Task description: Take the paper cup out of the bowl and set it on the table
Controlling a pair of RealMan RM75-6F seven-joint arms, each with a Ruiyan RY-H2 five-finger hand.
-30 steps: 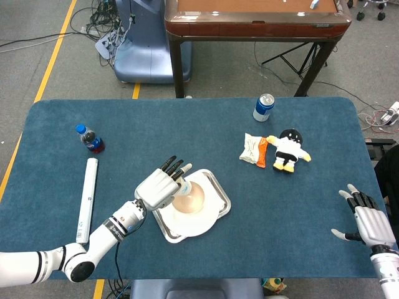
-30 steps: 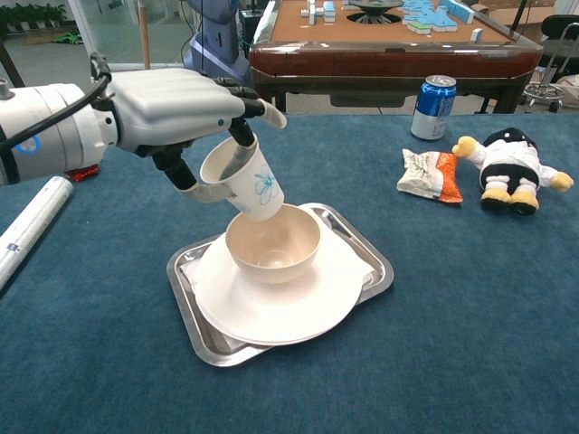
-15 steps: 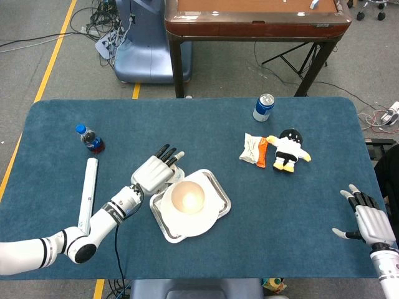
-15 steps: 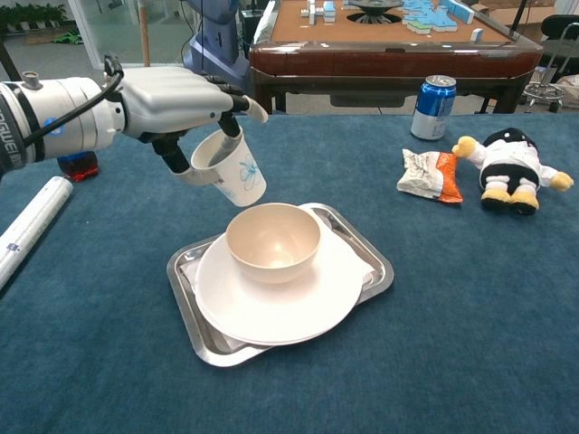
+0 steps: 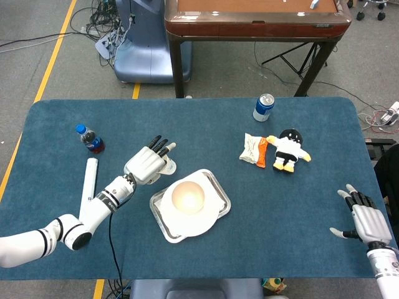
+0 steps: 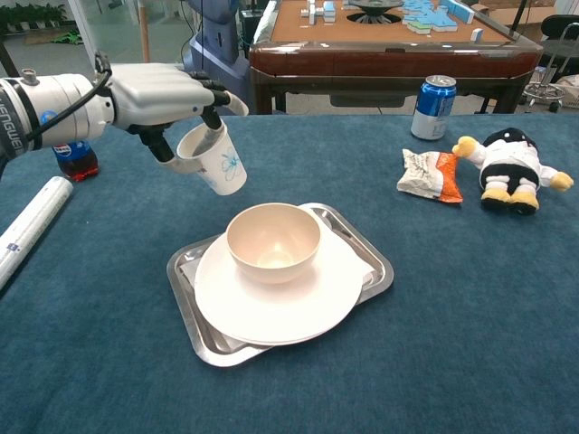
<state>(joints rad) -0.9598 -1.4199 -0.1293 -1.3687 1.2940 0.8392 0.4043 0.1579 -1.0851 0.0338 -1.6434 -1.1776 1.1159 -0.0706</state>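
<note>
My left hand [image 6: 167,90] [image 5: 148,164] grips a white paper cup [image 6: 215,161] with a blue print, tilted, held above the blue table to the left of the bowl. In the head view the cup [image 5: 168,167] peeks out under the fingers. The beige bowl [image 6: 272,241] [image 5: 187,197] is empty and sits on a white plate [image 6: 280,303] inside a metal tray [image 6: 371,267]. My right hand [image 5: 368,222] rests open near the table's front right corner, holding nothing.
A cola bottle [image 5: 91,139] and a white roll [image 5: 87,198] lie at the left. At the back right are a blue can [image 6: 433,107], a crumpled snack packet [image 6: 428,175] and a plush penguin toy [image 6: 509,166]. A brown table [image 5: 255,15] stands behind.
My left hand has taken the cup from over the bowl and carried it leftward and back, away from the tray. The right hand has barely moved.
</note>
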